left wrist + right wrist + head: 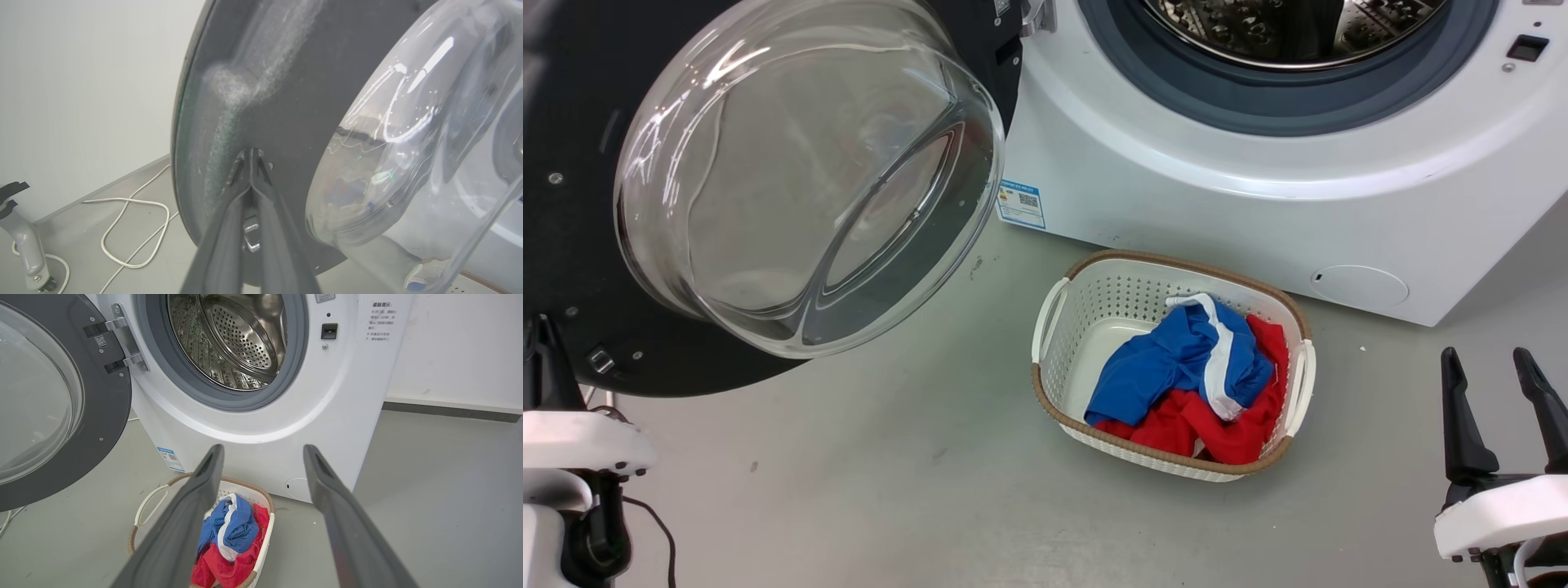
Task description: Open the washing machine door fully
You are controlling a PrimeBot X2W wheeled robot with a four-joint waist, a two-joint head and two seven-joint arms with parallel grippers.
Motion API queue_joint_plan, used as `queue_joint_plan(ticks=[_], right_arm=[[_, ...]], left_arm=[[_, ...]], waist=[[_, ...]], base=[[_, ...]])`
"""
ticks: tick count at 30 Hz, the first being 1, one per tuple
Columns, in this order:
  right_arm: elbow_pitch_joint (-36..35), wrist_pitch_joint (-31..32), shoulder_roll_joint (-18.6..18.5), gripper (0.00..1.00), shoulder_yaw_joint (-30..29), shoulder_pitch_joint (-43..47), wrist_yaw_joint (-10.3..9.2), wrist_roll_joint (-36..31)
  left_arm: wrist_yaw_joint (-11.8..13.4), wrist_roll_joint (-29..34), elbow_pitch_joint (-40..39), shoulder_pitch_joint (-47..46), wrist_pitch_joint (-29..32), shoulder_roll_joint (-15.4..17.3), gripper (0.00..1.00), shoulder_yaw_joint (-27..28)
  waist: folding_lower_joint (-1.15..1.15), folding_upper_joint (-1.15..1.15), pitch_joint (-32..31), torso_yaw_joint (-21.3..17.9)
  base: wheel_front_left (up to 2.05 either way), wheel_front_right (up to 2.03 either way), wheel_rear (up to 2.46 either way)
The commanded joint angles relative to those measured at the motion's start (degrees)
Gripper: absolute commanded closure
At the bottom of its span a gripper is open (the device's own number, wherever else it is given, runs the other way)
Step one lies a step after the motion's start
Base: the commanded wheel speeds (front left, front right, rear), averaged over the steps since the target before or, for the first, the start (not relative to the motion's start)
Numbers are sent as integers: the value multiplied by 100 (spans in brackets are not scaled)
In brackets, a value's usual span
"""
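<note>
With the washing machine door [572, 245] swung well out left of the drum [237, 339], the left gripper [251, 157], fingers together, tips at its dark inner face, seems mid-push and should next press farther around the hinge [126, 339], while the right gripper [263, 451] waits, fingers apart.

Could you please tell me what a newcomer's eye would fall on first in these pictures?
The washing machine door, swung wide at the head view's upper left, with its bulging glass bowl, draws the eye first. Next comes the white basket, right of centre on the floor, holding blue and red clothes. In the left wrist view the left gripper, fingers closed together, points at the door's dark inner face.
</note>
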Motion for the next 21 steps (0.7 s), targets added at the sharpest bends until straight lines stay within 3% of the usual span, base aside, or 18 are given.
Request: queue_joint_plan(ticks=[1,9,21], right_arm=[[19,1,-4,0,5,-63,-2,19],[173,-82,78,0,-17,27,-2,37],[593,-312,246,0,176,196,-2,43]], left_arm=[[-49,78,104,-72,-8,-21,100,124],[-185,522,15,210,-10,-303,100,234],[75,1066,-1247,1231,159,-712,100,-288]], waist=[[0,0,-25,-32],[0,0,-255,-48],[0,0,-966,-182]], base=[[0,0,0],[0,0,0],[0,0,0]])
